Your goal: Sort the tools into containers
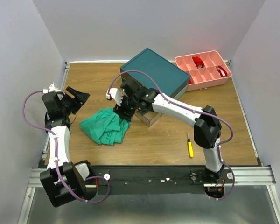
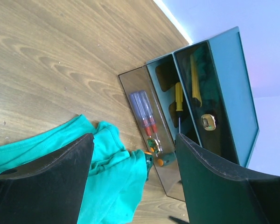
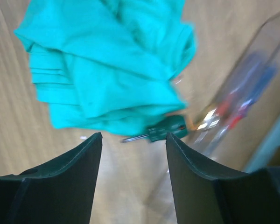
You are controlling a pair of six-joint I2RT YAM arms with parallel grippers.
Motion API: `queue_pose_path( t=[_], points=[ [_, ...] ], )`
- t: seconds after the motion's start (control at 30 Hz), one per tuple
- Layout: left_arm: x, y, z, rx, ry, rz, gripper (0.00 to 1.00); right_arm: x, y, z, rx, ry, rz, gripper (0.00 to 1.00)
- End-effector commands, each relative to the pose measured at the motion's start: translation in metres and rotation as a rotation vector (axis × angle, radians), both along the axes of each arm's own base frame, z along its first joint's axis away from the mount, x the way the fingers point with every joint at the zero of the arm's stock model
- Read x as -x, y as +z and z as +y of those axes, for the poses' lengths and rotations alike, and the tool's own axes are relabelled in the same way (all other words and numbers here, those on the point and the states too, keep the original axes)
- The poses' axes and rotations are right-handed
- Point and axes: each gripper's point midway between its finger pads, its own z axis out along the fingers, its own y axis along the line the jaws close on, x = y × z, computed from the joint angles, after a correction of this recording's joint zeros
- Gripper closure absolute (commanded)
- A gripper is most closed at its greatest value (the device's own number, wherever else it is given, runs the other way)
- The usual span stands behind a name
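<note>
The dark teal box stands at the table's back centre, with its lowest clear drawer pulled out. In the left wrist view this drawer holds red-and-blue screwdrivers, and the drawers above hold yellow-handled ones. A green-handled screwdriver lies on the table between the green cloth and the drawer; it also shows in the left wrist view. My right gripper is open just above it, empty. A yellow screwdriver lies at the front right. My left gripper is open and empty at the far left.
A crumpled green cloth lies left of the drawer, touching the green screwdriver. A pink compartment tray with red items stands at the back right. White walls close in the table on three sides.
</note>
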Motion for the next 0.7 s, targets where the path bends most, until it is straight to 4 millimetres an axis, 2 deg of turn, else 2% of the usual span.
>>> queue_pose_path(
  t=[0.0,0.07,0.17,0.23,0.33,0.53,0.67],
  points=[
    [-0.003,0.024,0.0,0.007,0.004,-0.058,0.2,-0.006,-0.027,-0.022,0.033,-0.331,0.113,0.35],
    [-0.001,0.025,0.0,0.005,0.008,-0.065,0.2,-0.005,-0.038,-0.028,0.038,-0.455,0.166,0.35],
    [0.003,0.026,-0.001,-0.001,0.014,-0.075,0.2,-0.003,-0.052,-0.029,0.052,-0.533,0.206,0.37],
    [0.005,0.026,-0.001,-0.005,0.015,-0.079,0.2,-0.008,-0.057,-0.031,0.06,-0.594,0.201,0.38],
    [0.011,0.025,-0.003,-0.011,0.018,-0.085,0.2,-0.014,-0.067,-0.029,0.074,-0.635,0.204,0.39],
    [0.019,0.017,-0.003,-0.021,0.031,-0.075,0.2,-0.013,-0.09,-0.025,0.104,-0.661,0.244,0.39],
    [0.021,0.014,-0.001,-0.022,0.04,-0.074,0.2,-0.016,-0.103,-0.029,0.134,-0.7,0.235,0.39]
  ],
)
